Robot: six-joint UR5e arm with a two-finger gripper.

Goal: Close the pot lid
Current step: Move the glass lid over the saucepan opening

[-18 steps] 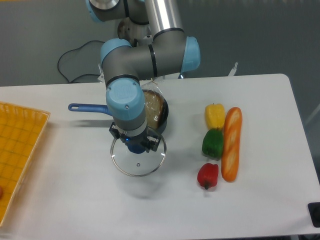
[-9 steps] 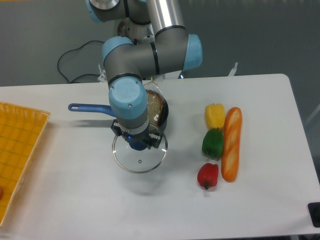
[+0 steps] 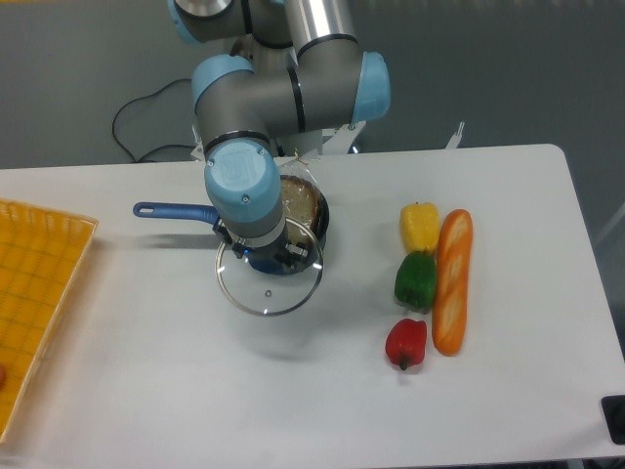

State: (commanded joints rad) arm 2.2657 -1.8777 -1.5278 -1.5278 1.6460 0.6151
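Observation:
The pot (image 3: 311, 217) is a small dark saucepan at mid-table, mostly hidden behind my arm, with its long blue handle (image 3: 174, 210) pointing left. A brownish item shows inside it. The pot lid (image 3: 270, 285), a clear glass disc with a metal rim, hangs tilted in the air just in front of the pot, overlapping its near rim. My gripper (image 3: 265, 260) is shut on the lid's blue centre knob, which my wrist mostly hides.
A yellow pepper (image 3: 420, 226), a green pepper (image 3: 416, 280), a red pepper (image 3: 406, 343) and a long bread loaf (image 3: 452, 280) lie to the right. An orange tray (image 3: 39, 293) sits at the left edge. A black cable (image 3: 146, 117) trails behind the table.
The lid has risen and moved back toward the pot with my gripper; it now overlaps the pot's near rim more than before.

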